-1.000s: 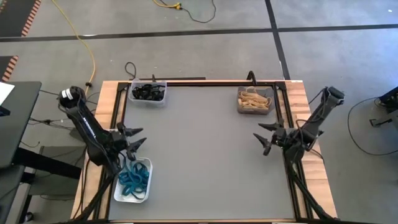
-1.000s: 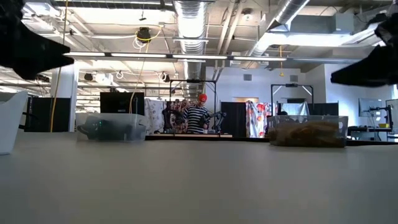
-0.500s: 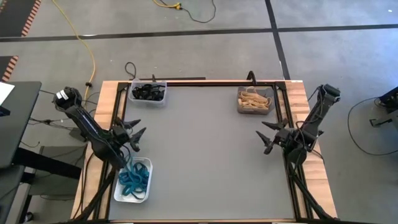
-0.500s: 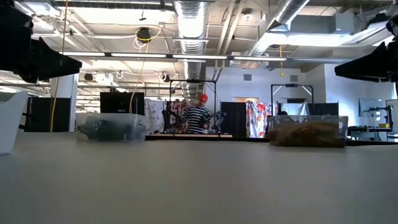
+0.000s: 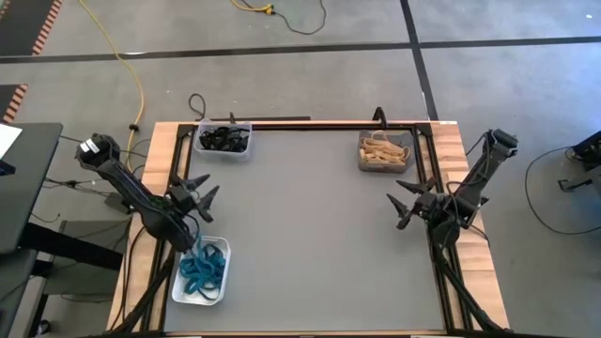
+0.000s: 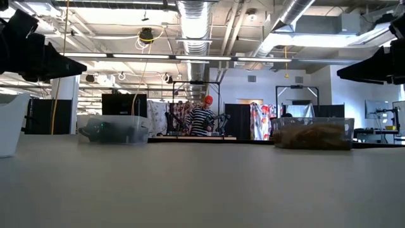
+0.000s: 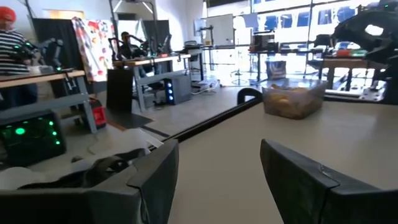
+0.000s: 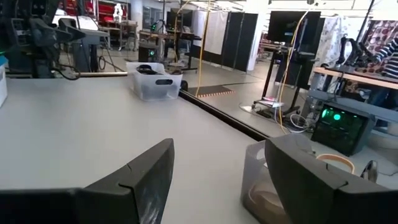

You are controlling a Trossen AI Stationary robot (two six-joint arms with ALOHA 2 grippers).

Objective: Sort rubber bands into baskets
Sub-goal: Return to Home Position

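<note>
Over the grey table (image 5: pixel 310 216), the left gripper (image 5: pixel 203 189) hovers at the left edge, just beyond the far end of the white basket (image 5: pixel 224 278), and the right gripper (image 5: pixel 398 210) hovers near the right edge; both have their two fingers spread apart. The white basket, at the near left, holds the blue rubber bands (image 5: pixel 201 270). The clear basket (image 5: pixel 225 155) at the far left holds the black rubber bands (image 5: pixel 223 139), and the dark grey basket (image 5: pixel 362 156) at the far right holds the tan rubber bands (image 5: pixel 385 150).

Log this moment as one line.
left claw open, near white basket | right claw open, right side | blue bands in white basket
</note>
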